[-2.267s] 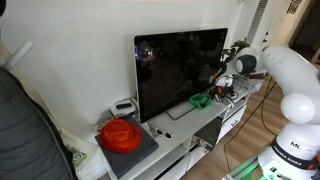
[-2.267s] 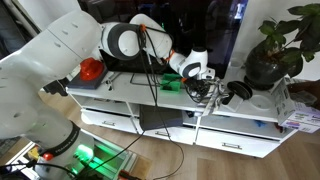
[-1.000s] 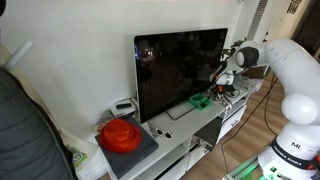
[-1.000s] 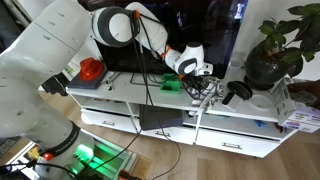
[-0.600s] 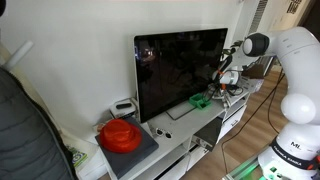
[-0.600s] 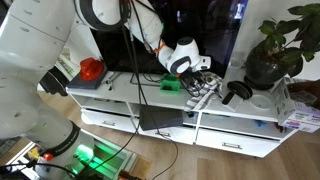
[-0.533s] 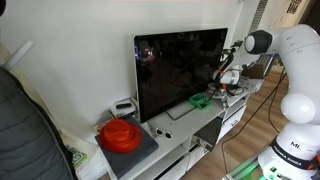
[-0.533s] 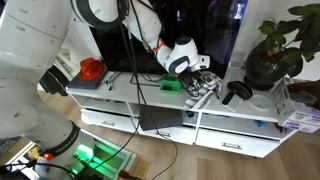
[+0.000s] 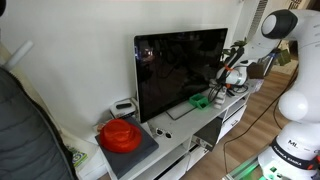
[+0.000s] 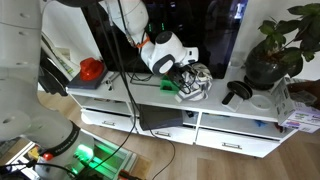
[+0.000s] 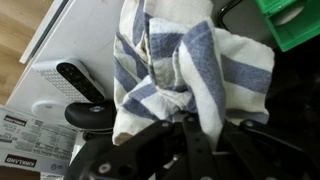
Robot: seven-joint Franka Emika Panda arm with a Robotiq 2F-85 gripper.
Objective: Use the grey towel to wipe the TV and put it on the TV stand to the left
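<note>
Gripper (image 11: 197,122), wrist view: the fingers are closed on a fold of the towel (image 11: 170,60), whose blue-grey and white stripes bunch and hang from the grip. Past the cloth we see the white top of the stand (image 11: 95,35), a remote (image 11: 80,82) lying on it, and a green box (image 11: 295,20) at the frame's corner.

What has changed: in the views from half a second and more ago, the towel lies spread on the stand beside the green box, with the gripper low over it. Now, in both exterior views, the gripper sits higher and the towel is gathered up under it. It appears to hang clear of the surface, though at this resolution we cannot be sure its lowest hem has left the stand. The arm (image 9: 280,25) has also swung upward, so that its upper links now reach the top of the frame.

Surroundings: the gripper and towel are just beside the lower corner of the TV (image 9: 180,70), whose dark screen is untouched. A red object (image 9: 121,133) occupies the far end of the stand, well apart from the gripper. A plant (image 10: 275,45) stands at the near end.

We judge that the pick-up is complete and that the lift clears the way for the wipe. Both the pass across the screen and the final placement toward the stand's left are not yet done.
</note>
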